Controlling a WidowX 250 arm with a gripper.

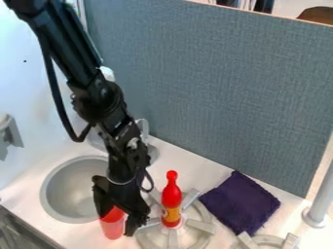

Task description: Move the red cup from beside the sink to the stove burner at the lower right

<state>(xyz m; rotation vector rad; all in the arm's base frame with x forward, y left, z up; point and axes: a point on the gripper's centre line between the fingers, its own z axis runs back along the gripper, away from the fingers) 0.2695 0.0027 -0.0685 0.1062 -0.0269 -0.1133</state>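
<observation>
Sink (70, 192), then red cup-like object (112, 227) at your black gripper (119, 218).
The gripper hides its top; you can't tell if it's grasped. Red bottle (172, 199) stands on a burner (200, 225), left of purple cloth (240, 202).

The gripper (118, 221) is hiding the upper part of a red object (112, 229). The arm (98, 99) is covering one side of the sink (45, 194) and part of the faucet (143, 127). The bottle (172, 197) is blocking some of the near burner (200, 225). The bottom edge is cutting off another burner (290, 240). The label (172, 215) is looking blurred.
</observation>
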